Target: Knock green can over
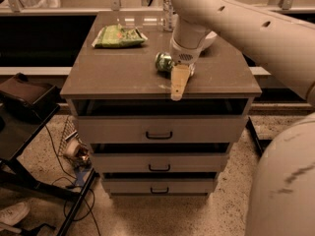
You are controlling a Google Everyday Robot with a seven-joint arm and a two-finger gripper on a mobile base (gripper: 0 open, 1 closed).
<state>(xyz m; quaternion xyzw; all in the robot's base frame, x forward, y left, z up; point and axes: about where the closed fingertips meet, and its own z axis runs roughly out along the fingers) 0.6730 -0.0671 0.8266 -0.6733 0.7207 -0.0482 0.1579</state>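
The green can (163, 62) lies on its side on the brown cabinet top (118, 73), its silver end facing left toward the camera. My gripper (178, 82) hangs open over the can, its tan fingers pointing down toward the front edge of the top. The white arm comes in from the upper right and hides the can's right part.
A flat green snack bag (118, 36) lies at the back left of the top. A clear bottle (168, 9) stands at the back, partly behind the arm. The cabinet has several drawers (158, 132). A black stand (24, 102) and cables sit at the left on the floor.
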